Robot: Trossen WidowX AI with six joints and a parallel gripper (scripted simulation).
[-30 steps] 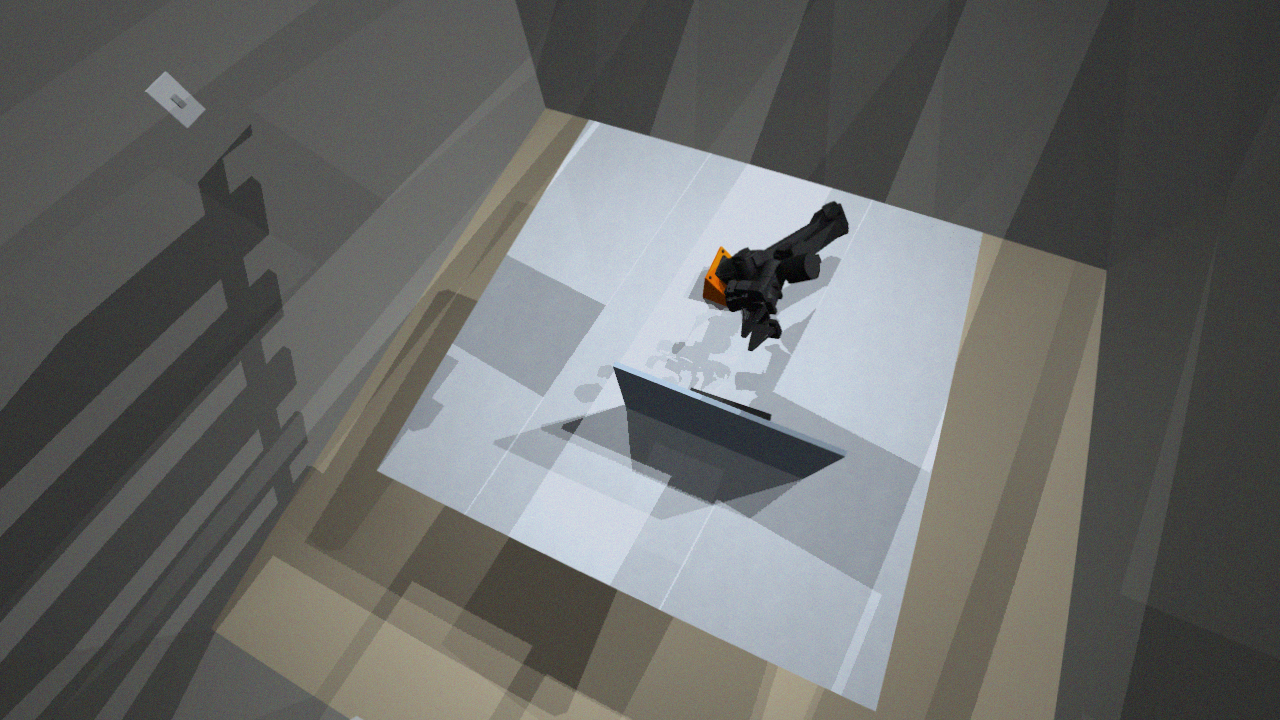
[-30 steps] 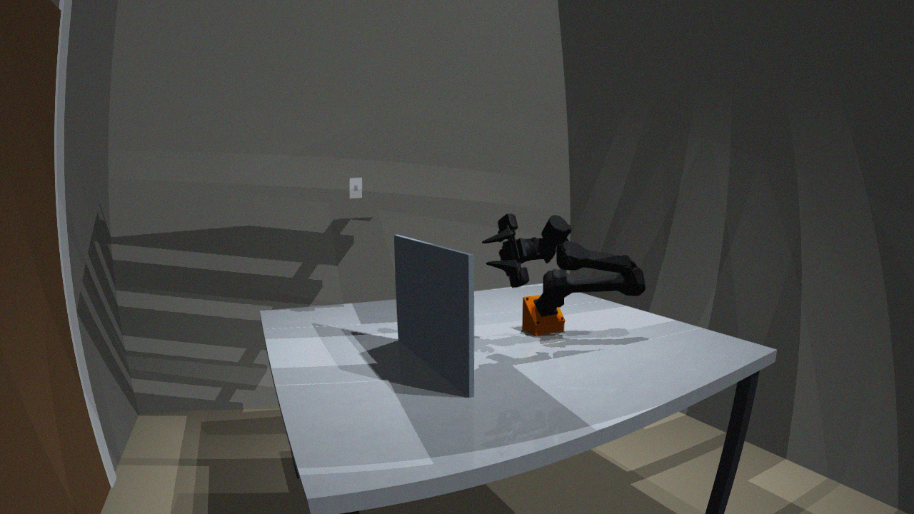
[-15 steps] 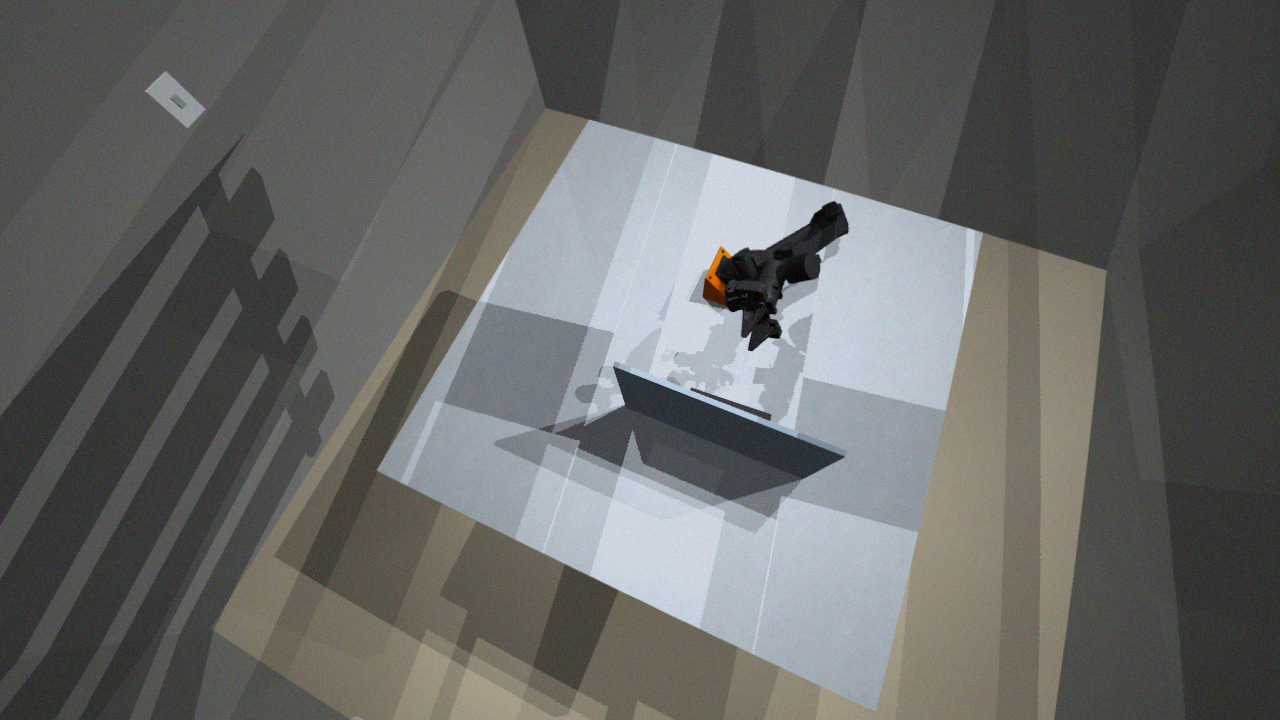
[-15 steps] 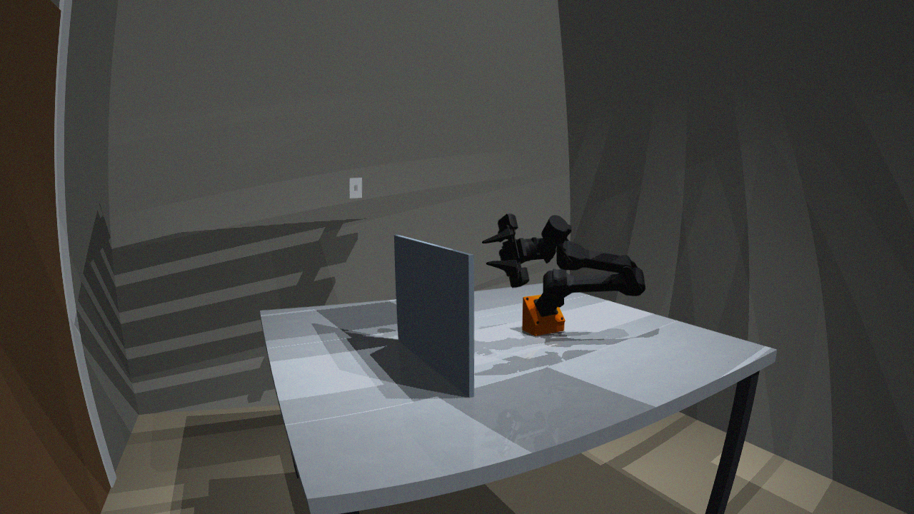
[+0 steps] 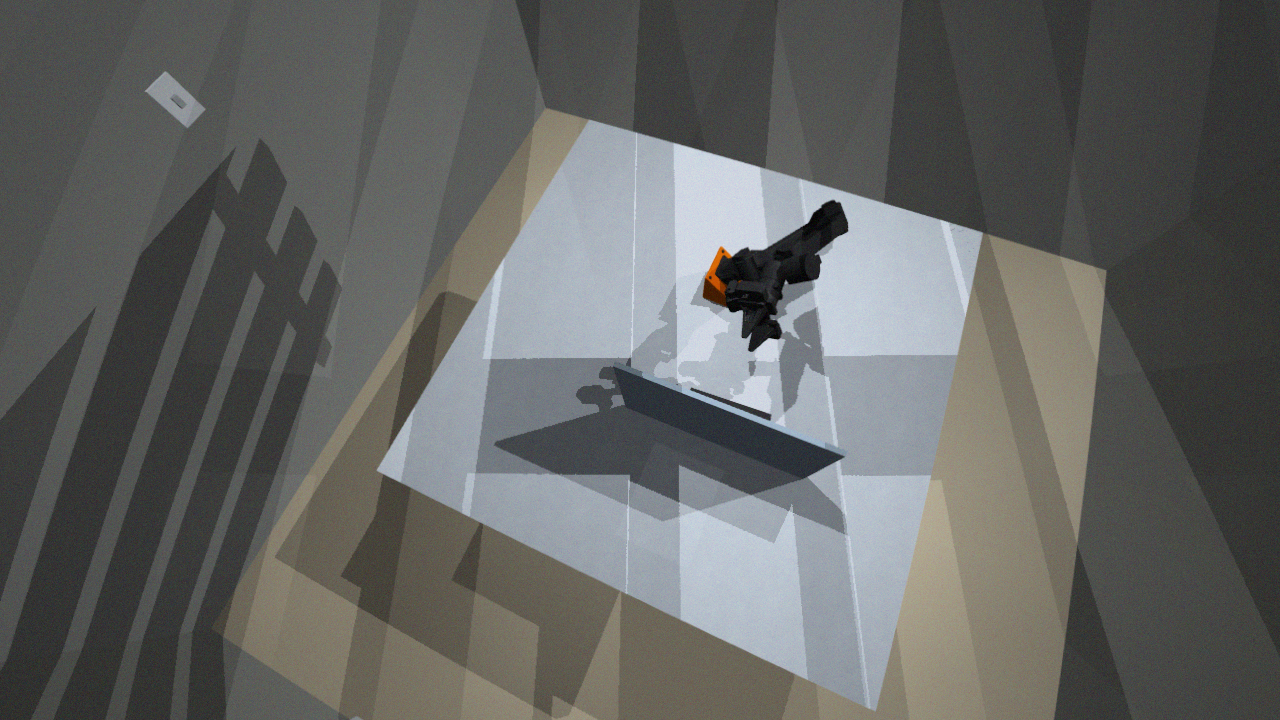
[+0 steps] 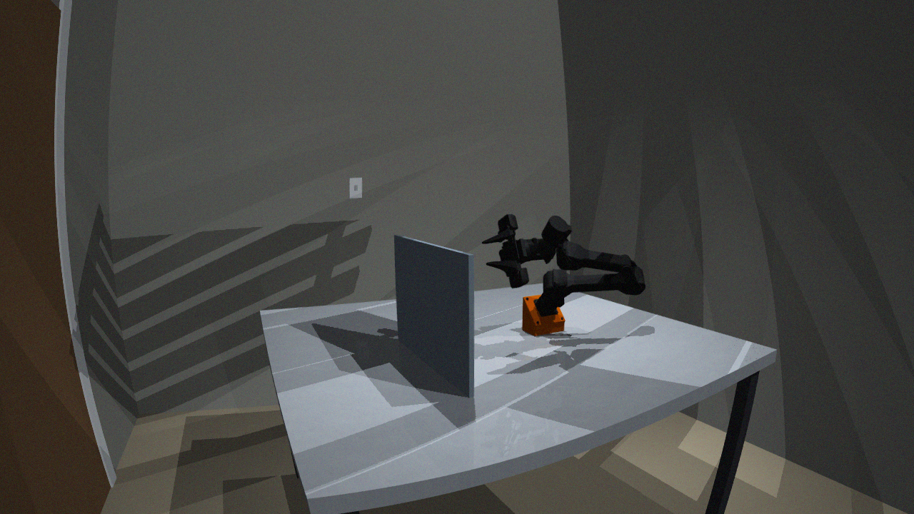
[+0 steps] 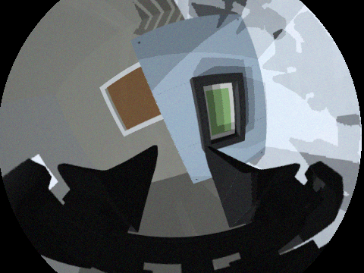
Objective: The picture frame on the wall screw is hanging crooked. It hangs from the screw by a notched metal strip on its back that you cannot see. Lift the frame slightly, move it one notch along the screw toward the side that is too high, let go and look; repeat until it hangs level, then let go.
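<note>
- A dim grey room with slatted shadows on the walls; a pale table (image 6: 639, 383) carries everything.
- Near to far in the wrist view: the gripper (image 7: 182, 177) shows two dark fingers standing part open with nothing between them.
- Past the tips stands an upright board (image 6: 434, 306), well apart from the gripper in the exterior view.
- The frame (image 7: 220, 108) hangs on the board's face toward the arm: dark border, green middle. From above only its thin top edge (image 5: 729, 403) shows.
- The wrist camera is rolled, so how crooked the frame hangs, and which side is high, is hard to judge here.
- Handling, as a guess: small, stiff and light, with flat, probably slick edges; it pivots freely on the screw, so a push would swing it.
- Best hold seems to be across one border strip near the lower edge, squeezed gently, then lifted only slightly.
- The arm's orange base (image 6: 543, 316) sits behind the gripper on the table.
</note>
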